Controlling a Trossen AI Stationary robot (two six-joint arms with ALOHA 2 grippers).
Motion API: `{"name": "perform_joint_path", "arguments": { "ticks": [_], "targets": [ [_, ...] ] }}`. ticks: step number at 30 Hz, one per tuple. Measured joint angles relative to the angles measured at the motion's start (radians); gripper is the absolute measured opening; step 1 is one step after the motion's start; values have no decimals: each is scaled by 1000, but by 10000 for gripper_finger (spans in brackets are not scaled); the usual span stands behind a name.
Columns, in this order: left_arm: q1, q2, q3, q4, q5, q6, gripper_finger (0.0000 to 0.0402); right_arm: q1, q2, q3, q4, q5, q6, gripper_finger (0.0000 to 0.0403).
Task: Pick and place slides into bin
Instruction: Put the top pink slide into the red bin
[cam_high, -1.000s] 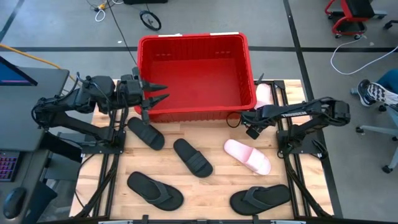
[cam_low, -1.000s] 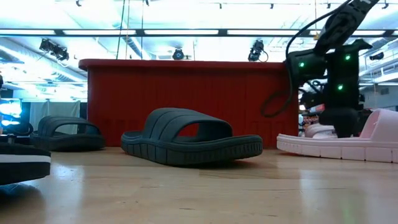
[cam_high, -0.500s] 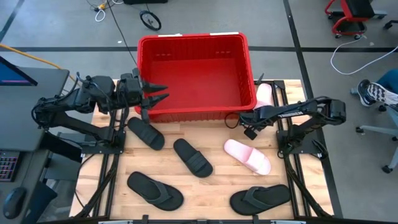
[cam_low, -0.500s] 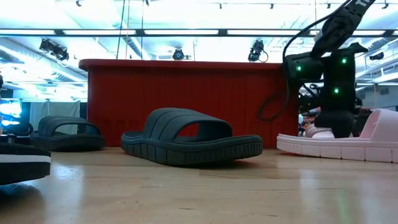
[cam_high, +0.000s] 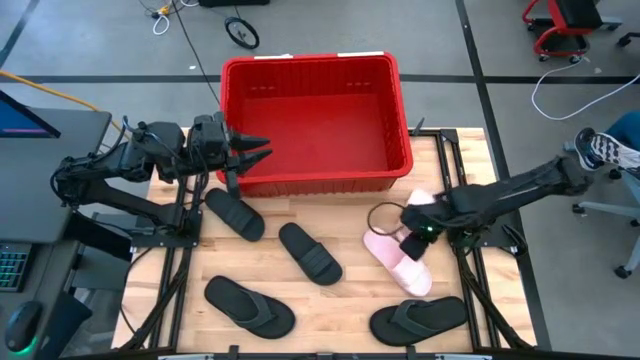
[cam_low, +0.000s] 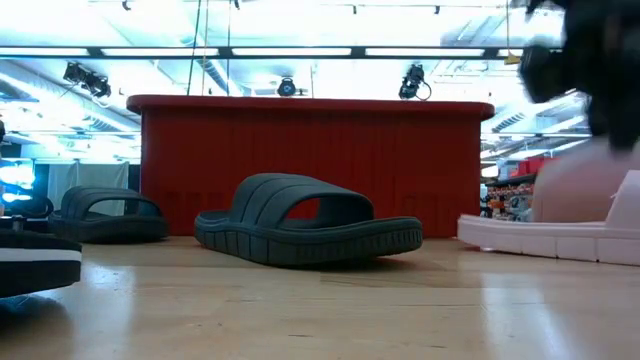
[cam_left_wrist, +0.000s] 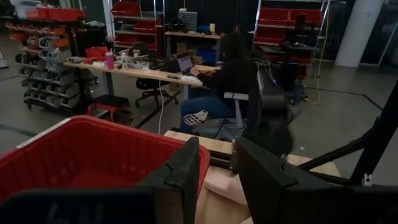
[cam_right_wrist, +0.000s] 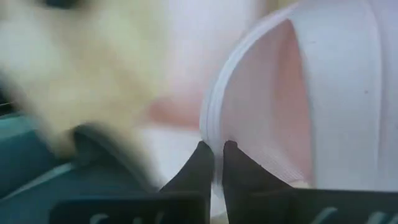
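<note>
The red bin (cam_high: 312, 120) stands at the table's far middle. A pale pink slide (cam_high: 400, 265) lies on its sole at the near right, and my right gripper (cam_high: 416, 236) is above it with the fingers almost together. A second pink slide (cam_left_wrist: 222, 184) shows past the bin in the left wrist view. Two black slides (cam_high: 234, 214) (cam_high: 310, 253) and two black flip-flops (cam_high: 250, 306) (cam_high: 418, 320) lie on the table. My left gripper (cam_high: 258, 151) hovers open and empty at the bin's near left corner. My right gripper pinches the edge of the second pink slide's strap (cam_right_wrist: 213, 122) between its two fingertips (cam_right_wrist: 202, 160). The fingers come slanting down from the table's right. The slide's sole (cam_low: 545, 240) is clear of the table.
The bin's near wall (cam_low: 310, 165) rises behind the black slides. A person sits at a desk in the room beyond the table (cam_left_wrist: 217, 78). Bare wood lies between the slides in the table's middle (cam_high: 345, 300).
My right gripper has swung from beside the bin's near right corner toward the near edge and up with the second pink slide. The other pink slide has slid a little toward the near edge and turned slightly.
</note>
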Motion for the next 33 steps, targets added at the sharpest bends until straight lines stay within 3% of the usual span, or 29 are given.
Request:
{"name": "perform_joint_path", "arguments": {
  "ticks": [2, 6, 12, 15, 19, 22, 26, 29, 33],
  "targets": [
    [0, 0, 0, 1, 0, -21, 110, 62, -53, 56, -43, 49, 98, 18],
    [0, 0, 0, 1, 0, -43, 109, 165, -116, 227, -228, 244, 303, 18],
    [1, 0, 0, 1, 0, -45, 101, 254, -91, 561, -453, 575, 280, 16],
    [1, 0, 0, 1, -1, -77, 96, 260, -49, 714, -425, 769, 74, 14],
    [1, 0, 0, 1, -1, -95, 88, 244, 20, 886, -232, 898, -422, 13],
    [1, 0, 0, 2, -1, -95, 83, 216, 82, 1007, -140, 923, -644, 13],
    [1, 0, 0, 1, -4, -70, 77, 140, 166, 1106, -156, 971, -852, 13],
    [18, 0, 0, 1, -59, -46, 71, 9, 222, 1107, -191, 978, -948, 13],
    [75, 20, 2, 3, -100, -87, 61, -199, 317, 1101, -257, 866, -1004, 13]
  ]
}}
